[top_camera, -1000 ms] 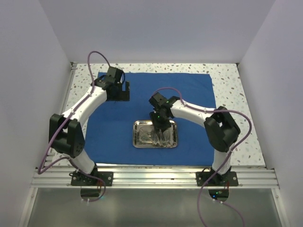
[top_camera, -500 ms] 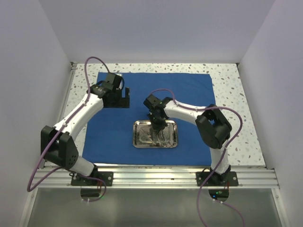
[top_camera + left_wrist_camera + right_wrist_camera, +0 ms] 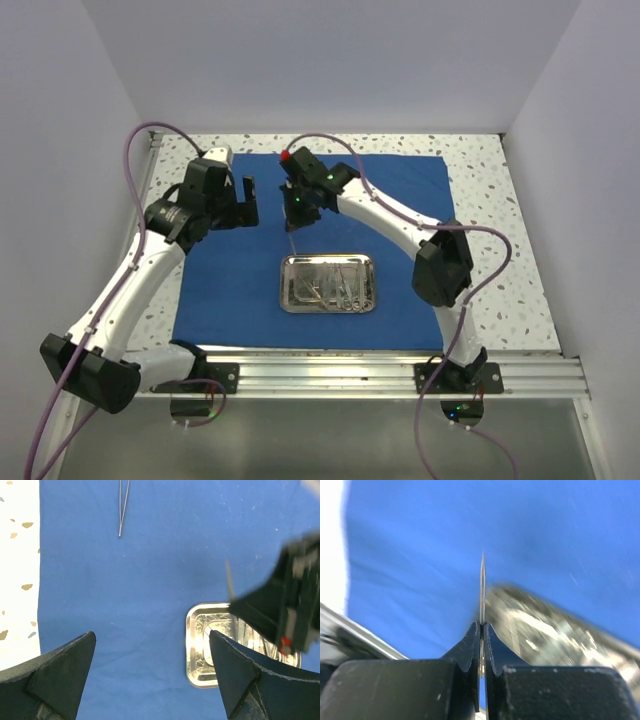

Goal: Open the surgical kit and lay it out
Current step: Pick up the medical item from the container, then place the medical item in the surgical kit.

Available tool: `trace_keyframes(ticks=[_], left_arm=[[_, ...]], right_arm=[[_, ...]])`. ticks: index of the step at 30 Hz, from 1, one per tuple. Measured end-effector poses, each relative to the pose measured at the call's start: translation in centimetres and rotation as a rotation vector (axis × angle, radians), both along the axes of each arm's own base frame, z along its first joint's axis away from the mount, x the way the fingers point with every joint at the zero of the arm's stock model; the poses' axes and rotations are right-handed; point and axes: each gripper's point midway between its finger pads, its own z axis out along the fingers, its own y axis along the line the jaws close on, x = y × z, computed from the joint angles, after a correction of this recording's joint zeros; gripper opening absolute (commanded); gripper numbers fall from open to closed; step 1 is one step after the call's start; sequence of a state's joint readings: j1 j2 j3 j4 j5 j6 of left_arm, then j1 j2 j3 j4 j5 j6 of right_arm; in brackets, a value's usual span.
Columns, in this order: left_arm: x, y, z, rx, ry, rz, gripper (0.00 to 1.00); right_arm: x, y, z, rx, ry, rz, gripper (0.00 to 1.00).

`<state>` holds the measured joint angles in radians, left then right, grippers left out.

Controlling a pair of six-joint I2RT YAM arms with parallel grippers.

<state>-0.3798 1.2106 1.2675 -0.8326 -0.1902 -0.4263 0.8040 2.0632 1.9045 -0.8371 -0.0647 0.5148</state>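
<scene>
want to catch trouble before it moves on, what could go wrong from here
1. The right jaws pinch a thin pointed tool with most of it sticking out; it could twist or slip and drop onto the cloth or tray.
2. The open left jaws hang close beside the right arm, so the two might bump.
3. It could land across the tweezers lying on the cloth.

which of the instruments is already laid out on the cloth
The thin tweezers lying alone on the blue cloth, well clear of the steel tray. Another instrument is pinched in the right pincer; the rest sit in the tray.
</scene>
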Motion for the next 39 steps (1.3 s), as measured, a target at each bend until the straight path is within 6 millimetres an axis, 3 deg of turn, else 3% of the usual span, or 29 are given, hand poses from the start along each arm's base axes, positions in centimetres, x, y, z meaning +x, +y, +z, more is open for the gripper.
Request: trace_keyframes(ticks=[2,5,9,13,16,19,23,29,31,33,35,37,39], left_arm=[[-0.1,0.0,0.3,-0.006,-0.008,0.001,1.00],[-0.4,0.0,0.2,-0.012,-0.002,0.003,1.00],[-1.1,0.0,0.3,-0.030,0.008,0.010,1.00],[-2.4,0.4,1.2,-0.054,-0.007,0.017,1.00],[-3.8,1.0,2.2,-0.065,-0.028,0.024,1.00],[-5.2,2.0,2.9,-0.055,-0.043,0.040,1.00],[-6.7,3.3,3.4,-0.025,-0.046,0.070,1.00],[-8.4,5.1,4.1,0.015,-0.056,0.112,1.00],[-8.7,5.6,4.2,0.029,-0.056,0.125,1.00],[-9.0,5.9,4.2,0.040,-0.054,0.134,1.00],[-9.0,6.1,4.3,0.046,-0.057,0.142,1.00],[-8.9,6.2,4.3,0.051,-0.056,0.145,1.00],[-8.8,6.2,4.2,0.056,-0.053,0.148,1.00]], right_arm=[[1.7,2.6,1.6,0.078,-0.031,-0.002,0.00],[4.1,5.9,1.3,0.155,-0.040,-0.011,0.00],[6.7,9.3,-3.2,0.202,-0.009,-0.045,0.00],[8.3,10.5,-8.6,0.206,0.037,-0.114,0.00],[10.1,11.3,-10.4,0.251,0.051,-0.186,0.00],[12.7,12.0,-9.6,0.328,0.012,-0.262,0.00],[16.0,12.4,-6.8,0.427,-0.072,-0.354,0.00],[19.1,12.3,-4.8,0.534,-0.120,-0.443,0.01],[19.7,12.4,-5.0,0.558,-0.116,-0.465,0.25],[19.8,12.4,-5.7,0.564,-0.102,-0.482,0.61],[19.7,12.5,-6.4,0.562,-0.089,-0.486,0.68],[19.5,12.7,-6.7,0.563,-0.080,-0.485,0.83],[19.4,12.8,-6.7,0.566,-0.076,-0.476,0.89]])
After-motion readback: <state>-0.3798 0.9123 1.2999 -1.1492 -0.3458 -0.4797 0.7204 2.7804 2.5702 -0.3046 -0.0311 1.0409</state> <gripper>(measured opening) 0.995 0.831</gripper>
